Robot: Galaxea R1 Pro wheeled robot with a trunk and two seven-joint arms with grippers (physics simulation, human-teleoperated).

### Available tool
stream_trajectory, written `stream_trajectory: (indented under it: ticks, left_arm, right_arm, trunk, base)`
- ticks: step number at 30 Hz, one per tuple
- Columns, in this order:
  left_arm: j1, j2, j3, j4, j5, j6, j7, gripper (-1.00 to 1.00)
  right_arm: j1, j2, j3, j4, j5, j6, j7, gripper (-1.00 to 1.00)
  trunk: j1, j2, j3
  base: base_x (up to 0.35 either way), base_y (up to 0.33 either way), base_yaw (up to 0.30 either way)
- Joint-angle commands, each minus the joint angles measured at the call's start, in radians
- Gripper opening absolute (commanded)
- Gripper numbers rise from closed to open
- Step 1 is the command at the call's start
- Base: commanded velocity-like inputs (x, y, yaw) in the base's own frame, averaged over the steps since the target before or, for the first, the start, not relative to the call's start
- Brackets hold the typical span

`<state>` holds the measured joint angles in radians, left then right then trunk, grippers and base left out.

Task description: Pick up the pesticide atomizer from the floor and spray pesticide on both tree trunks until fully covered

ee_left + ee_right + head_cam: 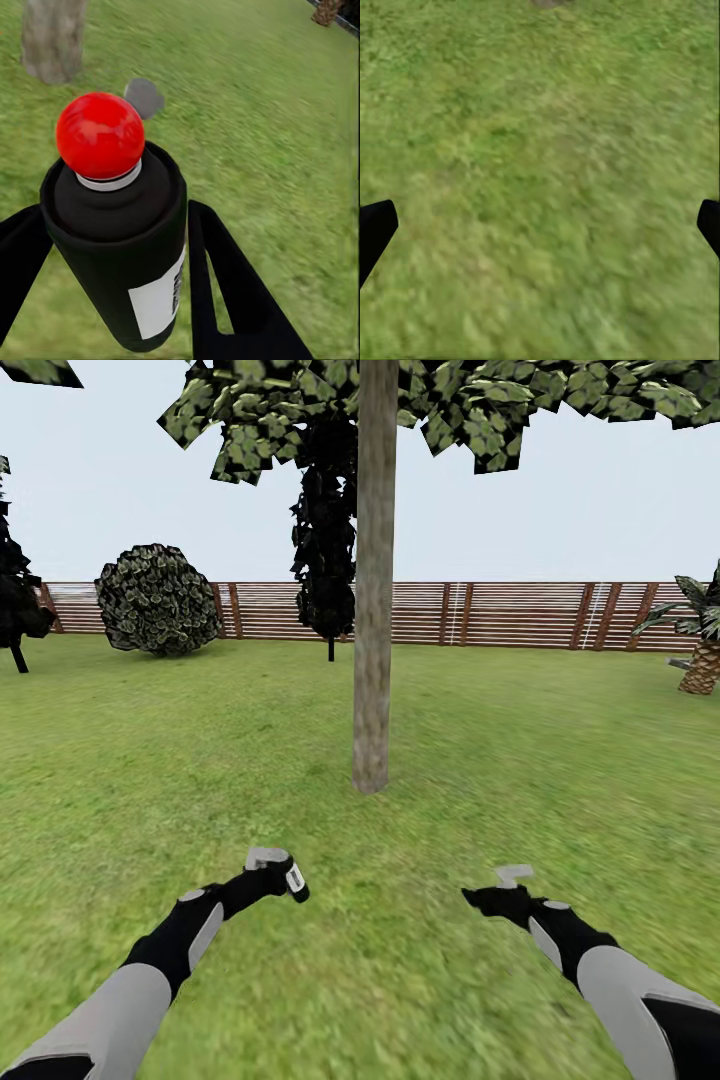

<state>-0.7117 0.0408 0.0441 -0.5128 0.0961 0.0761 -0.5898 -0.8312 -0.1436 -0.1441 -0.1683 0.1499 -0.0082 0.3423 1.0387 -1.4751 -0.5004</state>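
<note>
Head view: left end effector [272, 872] clamped on black red-capped pesticide atomizer [120, 240]; right end effector [510, 890] apart. Pickup done; mottled grey-brown tree trunk [373, 610] ahead looks unsprayed.

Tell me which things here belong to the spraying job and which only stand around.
For the job:
- sprayer, held in the left gripper
- tree trunk straight ahead

Only standing around:
- round bush
- dark conifer
- palm
- fence
- right gripper, open

Flat shadowless daylight, blurred grass [540, 187]
</note>
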Motion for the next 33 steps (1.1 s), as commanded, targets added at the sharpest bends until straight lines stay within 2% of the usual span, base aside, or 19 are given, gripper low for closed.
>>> stream_trajectory:
  ticks: [1, 3, 4, 5, 8, 10, 11, 12, 16, 20, 24, 28, 33]
  left_arm:
    - [0.000, 0.007, -0.013, -0.006, -0.042, 0.000, -0.073, -1.00]
    - [0.000, 0.017, -0.031, -0.012, -0.162, -0.039, -0.206, -1.00]
    - [0.000, 0.018, -0.034, -0.013, -0.191, -0.049, -0.229, -1.00]
    - [0.000, 0.020, -0.037, -0.014, -0.237, -0.064, -0.264, -1.00]
    - [0.000, 0.022, -0.042, -0.016, -0.285, -0.082, -0.312, -1.00]
    - [0.000, 0.022, -0.044, -0.017, -0.297, -0.087, -0.344, -1.00]
    - [0.000, 0.022, -0.045, -0.019, -0.305, -0.090, -0.384, -1.00]
    - [0.000, 0.022, -0.046, -0.022, -0.317, -0.095, -0.478, -1.00]
    - [0.000, 0.020, -0.061, -0.023, -0.322, -0.098, -0.523, -1.00]
    - [0.000, 0.005, -0.084, -0.024, -0.322, -0.098, -0.532, -1.00]
    - [0.000, -0.026, -0.089, -0.024, -0.322, -0.097, -0.534, -1.00]
    - [0.000, -0.051, -0.089, -0.024, -0.322, -0.097, -0.533, -1.00]
    - [0.000, -0.065, -0.089, -0.024, -0.322, -0.096, -0.531, -1.00]
  right_arm:
    - [0.000, -0.003, 0.000, -0.023, 0.002, 0.013, 0.103, 1.00]
    - [0.000, -0.006, 0.000, -0.071, 0.003, 0.043, 0.300, 1.00]
    - [0.000, -0.007, 0.000, -0.084, 0.003, 0.049, 0.343, 1.00]
    - [0.000, -0.007, 0.001, -0.104, 0.003, 0.058, 0.420, 1.00]
    - [0.000, -0.008, 0.001, -0.128, 0.003, 0.066, 0.529, 1.00]
    - [0.000, -0.008, 0.001, -0.137, 0.002, 0.068, 0.567, 1.00]
    - [0.000, -0.008, 0.001, -0.146, 0.001, 0.069, 0.603, 1.00]
    - [0.000, -0.007, 0.001, -0.178, -0.002, 0.069, 0.697, 1.00]
    - [0.000, -0.005, 0.000, -0.200, -0.003, 0.060, 0.821, 1.00]
    - [0.000, 0.008, 0.000, -0.205, -0.006, 0.046, 0.864, 1.00]
    - [0.000, 0.035, 0.000, -0.208, -0.009, 0.043, 0.848, 1.00]
    - [0.000, 0.082, 0.000, -0.212, -0.010, 0.039, 0.839, 1.00]
    - [0.000, 0.133, 0.000, -0.213, -0.010, 0.015, 0.836, 1.00]
  trunk:
    - [0.000, 0.000, 0.000]
    - [0.000, 0.000, 0.000]
    - [0.000, 0.000, 0.000]
    - [0.000, 0.000, 0.000]
    - [0.000, 0.000, 0.000]
    - [0.000, 0.000, 0.000]
    - [0.000, 0.000, 0.000]
    - [0.000, 0.000, 0.000]
    - [0.000, 0.000, 0.000]
    - [0.000, 0.000, 0.000]
    - [0.000, 0.000, 0.000]
    - [0.000, 0.000, 0.000]
    - [0.000, 0.000, 0.000]
  base:
    - [0.000, 0.000, 0.000]
    - [0.000, 0.000, 0.000]
    - [0.000, 0.000, 0.000]
    - [0.000, 0.000, 0.000]
    - [0.000, 0.000, 0.000]
    - [0.000, 0.000, 0.000]
    - [0.000, 0.000, 0.000]
    - [0.000, 0.000, 0.000]
    - [0.000, 0.000, 0.000]
    - [0.000, 0.000, 0.000]
    - [0.000, 0.000, 0.000]
    - [0.000, 0.000, 0.000]
    - [0.000, 0.000, 0.000]
